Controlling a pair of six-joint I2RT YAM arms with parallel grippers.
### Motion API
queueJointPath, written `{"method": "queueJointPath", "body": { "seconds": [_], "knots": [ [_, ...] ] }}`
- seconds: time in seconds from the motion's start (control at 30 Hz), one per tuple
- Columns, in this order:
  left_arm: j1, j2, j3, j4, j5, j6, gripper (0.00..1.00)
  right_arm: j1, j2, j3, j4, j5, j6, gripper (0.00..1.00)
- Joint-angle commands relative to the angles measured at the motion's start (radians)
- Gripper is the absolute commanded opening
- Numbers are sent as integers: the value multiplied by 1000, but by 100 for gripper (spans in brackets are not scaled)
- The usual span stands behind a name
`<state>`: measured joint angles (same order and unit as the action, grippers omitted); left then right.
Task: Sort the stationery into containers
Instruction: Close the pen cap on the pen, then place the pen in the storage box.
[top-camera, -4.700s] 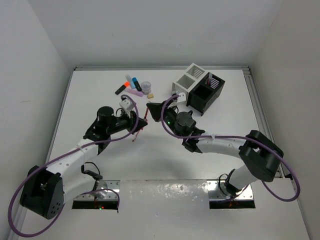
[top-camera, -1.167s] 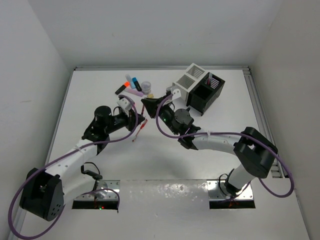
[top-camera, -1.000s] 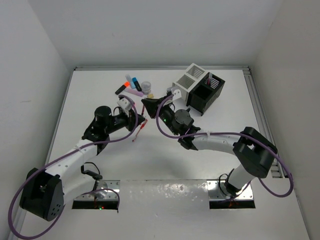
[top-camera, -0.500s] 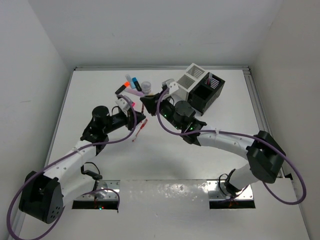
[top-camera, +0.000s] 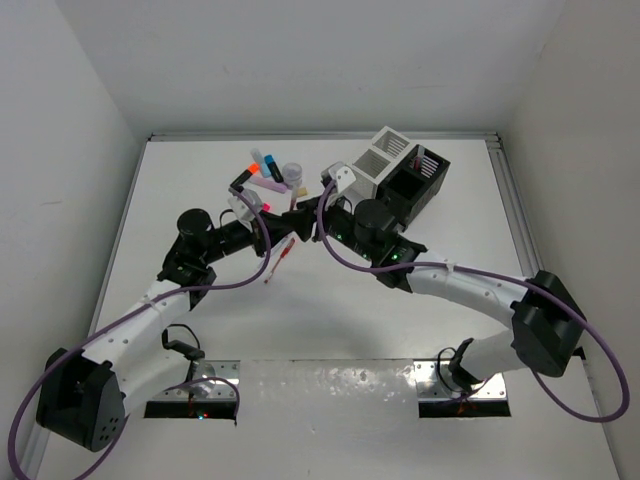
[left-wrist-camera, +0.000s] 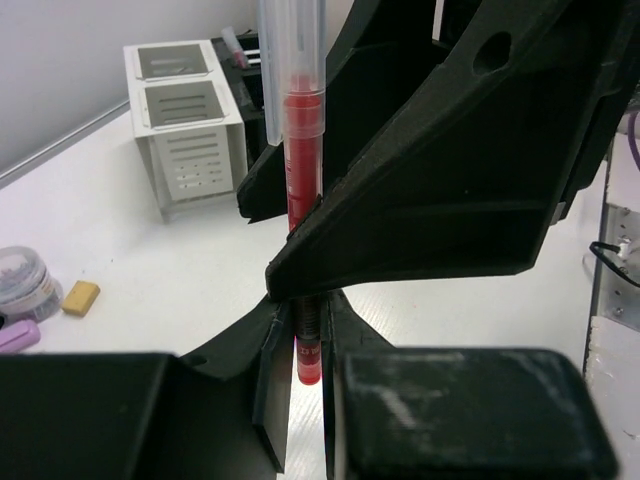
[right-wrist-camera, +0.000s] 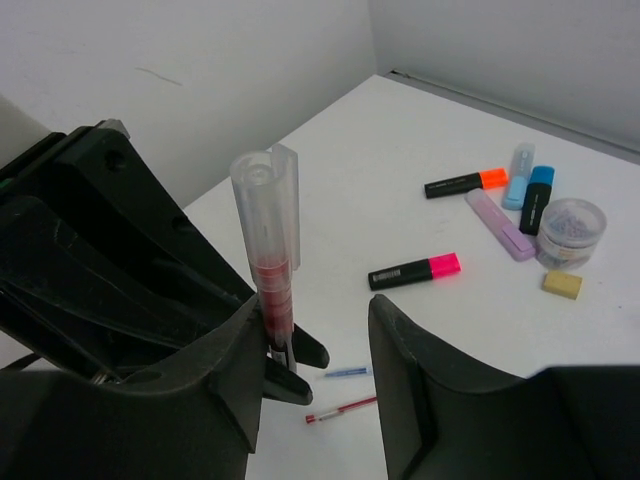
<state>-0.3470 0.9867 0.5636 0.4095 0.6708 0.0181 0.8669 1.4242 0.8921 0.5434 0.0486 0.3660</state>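
Judged early stage. Clamps red pen upright in left gripper, above mid-table. Sets right gripper part-spread around it, gripping nothing. Leaves highlighters, clear round tub, eraser outside black box and white box.

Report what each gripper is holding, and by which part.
Left gripper clamps the red pen near its lower end, holding it upright. Right gripper stands open around it, holding nothing.
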Motion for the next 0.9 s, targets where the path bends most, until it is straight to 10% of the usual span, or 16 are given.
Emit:
{"method": "queueJointPath", "body": {
  "seconds": [0.0, 0.43, 0.73, 0.87],
  "knots": [
    [2, -25, 42, 74, 21, -7, 0, -16, -42, 42, -28, -33, -39, 44],
    [-15, -19, 45, 35, 21, -7, 0, -20, 4, 108, 56, -87, -10, 35],
    [-15, -19, 58, 77, 4, -7, 0, -31, 22, 105, 43, -89, 7, 0],
    [-17, -19, 53, 100, -33, -58, 6, -43, 22, 82, 55, -81, 22, 0]
  ]
}}
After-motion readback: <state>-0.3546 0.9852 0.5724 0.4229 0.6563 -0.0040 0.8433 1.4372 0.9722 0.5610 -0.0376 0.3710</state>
